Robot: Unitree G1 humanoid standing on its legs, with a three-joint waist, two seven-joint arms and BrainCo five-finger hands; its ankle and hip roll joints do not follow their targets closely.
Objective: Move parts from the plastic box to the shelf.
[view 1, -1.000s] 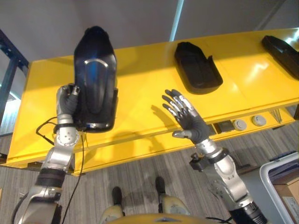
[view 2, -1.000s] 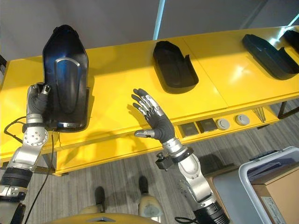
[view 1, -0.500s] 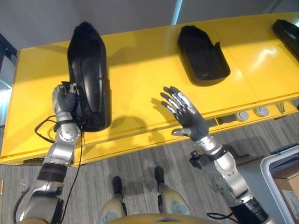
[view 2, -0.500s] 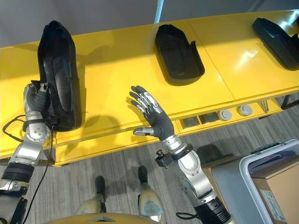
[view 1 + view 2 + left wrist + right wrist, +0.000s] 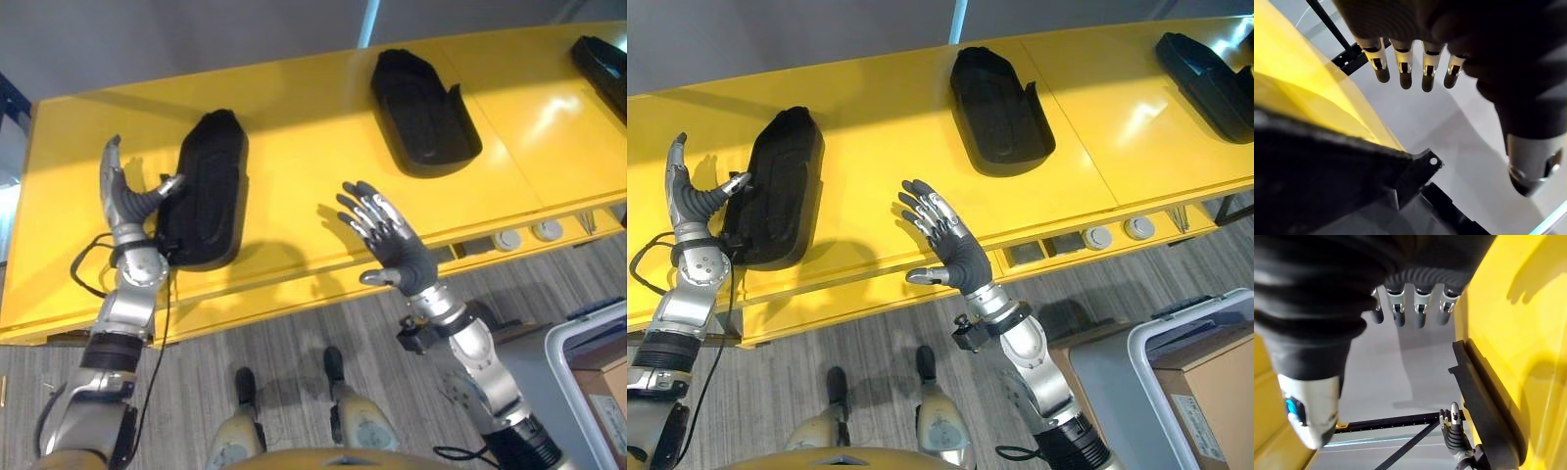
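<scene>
The black part lies flat on the yellow shelf just beside the released left hand, fingers straight; it appears rigid, light, best gripped along its near edge.

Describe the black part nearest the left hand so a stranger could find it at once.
On the long yellow shelf lie at least four black moulded plastic parts. Yours is the leftmost black part, lying flat beside the open left hand. The others sit farther right, with no hand next to them.
</scene>
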